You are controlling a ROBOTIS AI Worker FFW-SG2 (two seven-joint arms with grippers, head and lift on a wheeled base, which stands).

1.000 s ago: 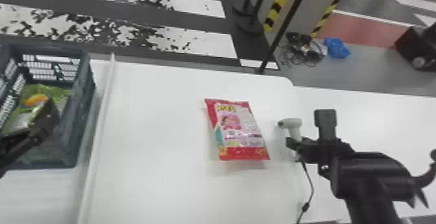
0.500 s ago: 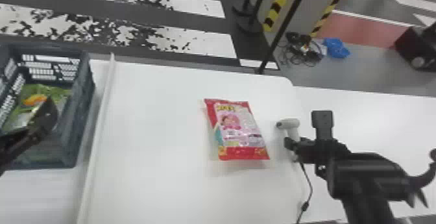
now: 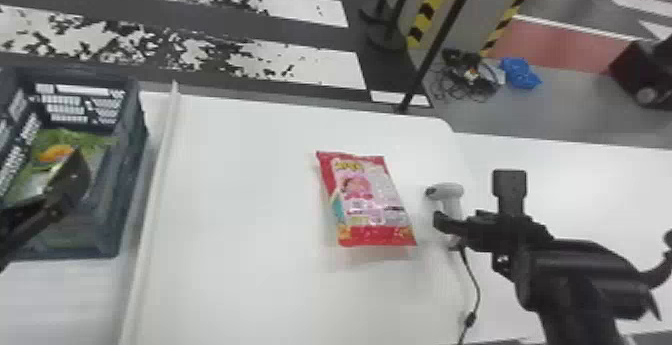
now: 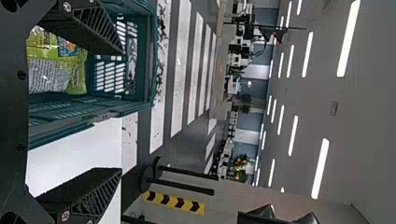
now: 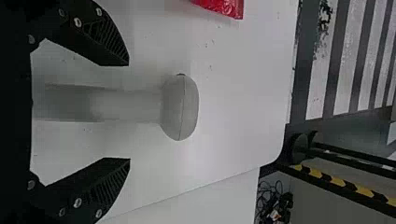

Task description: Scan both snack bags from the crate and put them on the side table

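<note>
- From where I stand, little has changed: the right gripper (image 5: pixel 129 112) has shifted slightly at the wrist, its fingers keeping beside the handheld scanner (image 3: pixel 448 190).
- The pink-and-red snack bag (image 3: pixel 367 199) hasn't budged from the white table (image 3: pixel 240 209). It looks set out for scanning, though I can't tell if it has been read yet.
- So the job seems to be at letting go of the scanner, which stands upright; backing off its handle would be the next move. A crooked retreat could knock it over.
- That right pair of fingers is spread, one each side of the handle, with gaps showing; nothing is pinched.
- The pink-and-red bag lies flat, just beside the scanner and the right gripper, on the side towards the crate (image 3: pixel 131 164).
- Over at that crate, the left gripper (image 4: pixel 122 112) is spread too and empty, one finger above the opening. The green snack bag (image 4: pixel 53 74) lies inside, near that finger; whether they touch, I can't tell.
</note>
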